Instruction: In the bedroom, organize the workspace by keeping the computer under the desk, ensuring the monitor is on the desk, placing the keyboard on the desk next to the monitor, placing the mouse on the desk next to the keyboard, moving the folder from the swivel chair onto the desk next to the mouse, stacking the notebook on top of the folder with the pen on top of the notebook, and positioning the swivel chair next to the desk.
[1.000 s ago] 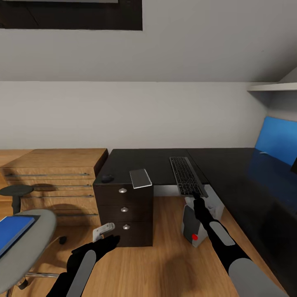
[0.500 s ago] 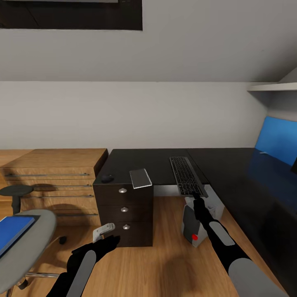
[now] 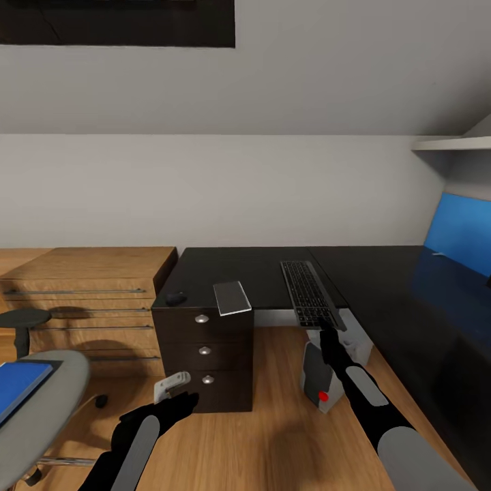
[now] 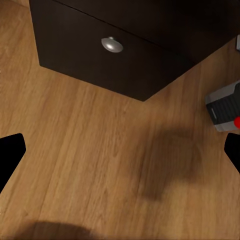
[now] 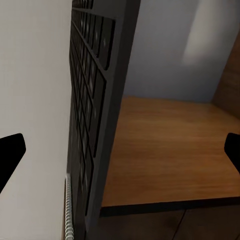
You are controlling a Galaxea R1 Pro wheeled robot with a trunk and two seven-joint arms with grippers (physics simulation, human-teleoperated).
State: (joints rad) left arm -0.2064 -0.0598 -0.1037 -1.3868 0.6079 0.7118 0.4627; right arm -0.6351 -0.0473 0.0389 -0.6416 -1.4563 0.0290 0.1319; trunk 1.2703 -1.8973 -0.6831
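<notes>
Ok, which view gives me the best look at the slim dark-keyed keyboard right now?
The head view: the slim dark-keyed keyboard shows whole on the glossy black desk, its near end overhanging the edge. The right wrist view has it close up but cropped, edge-on. In the left wrist view I can't pick it out.

The right arm reaches forward and up, its right gripper at the near edge of the desk top with fingertips spread wide apart in the wrist view, while the left arm is bent low over the floor, its left gripper likewise spread, holding nothing.
</notes>
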